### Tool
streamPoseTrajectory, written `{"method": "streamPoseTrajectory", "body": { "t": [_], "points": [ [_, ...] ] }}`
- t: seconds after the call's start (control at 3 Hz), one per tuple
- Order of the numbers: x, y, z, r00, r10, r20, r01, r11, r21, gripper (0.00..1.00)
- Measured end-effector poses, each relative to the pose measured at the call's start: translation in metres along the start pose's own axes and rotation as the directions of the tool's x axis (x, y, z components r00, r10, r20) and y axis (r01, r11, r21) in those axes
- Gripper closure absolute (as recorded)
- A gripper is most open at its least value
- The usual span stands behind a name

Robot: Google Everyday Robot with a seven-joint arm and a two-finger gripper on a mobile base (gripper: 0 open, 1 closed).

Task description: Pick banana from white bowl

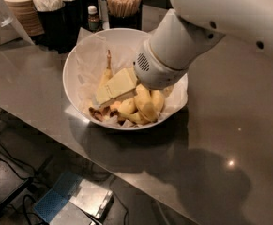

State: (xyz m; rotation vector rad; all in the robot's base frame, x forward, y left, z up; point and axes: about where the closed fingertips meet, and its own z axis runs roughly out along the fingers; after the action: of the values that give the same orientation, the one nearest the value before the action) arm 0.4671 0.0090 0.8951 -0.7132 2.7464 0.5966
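The white bowl (79,55), lined with crinkled white paper, stands on the grey counter. Several yellow bananas lie in its near half. One banana (106,75) runs from a thin brownish stem at the far side down under my gripper. A thick bright yellow banana (145,106) lies curved on the right of the pile, partly under my wrist. My gripper (117,86) is down inside the bowl, its pale tip resting on the pile over the stemmed banana. The white arm covers the bowl's right side.
Dark cups of wooden sticks (123,3) and white items (56,1), a small bottle (94,18) and a stack of paper bowls (21,6) stand behind the bowl. The counter edge (56,125) runs diagonally in front, with floor and equipment (75,200) below.
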Motion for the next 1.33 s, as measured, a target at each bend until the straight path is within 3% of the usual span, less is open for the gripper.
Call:
{"method": "streamPoseTrajectory", "body": {
  "t": [0.33,1.33],
  "points": [
    [0.0000,0.0000,0.0000,1.000,0.000,0.000,0.000,1.0000,0.000,0.19],
    [0.0000,0.0001,0.0000,1.000,0.000,0.000,0.000,1.0000,0.000,0.89]
  ]
}}
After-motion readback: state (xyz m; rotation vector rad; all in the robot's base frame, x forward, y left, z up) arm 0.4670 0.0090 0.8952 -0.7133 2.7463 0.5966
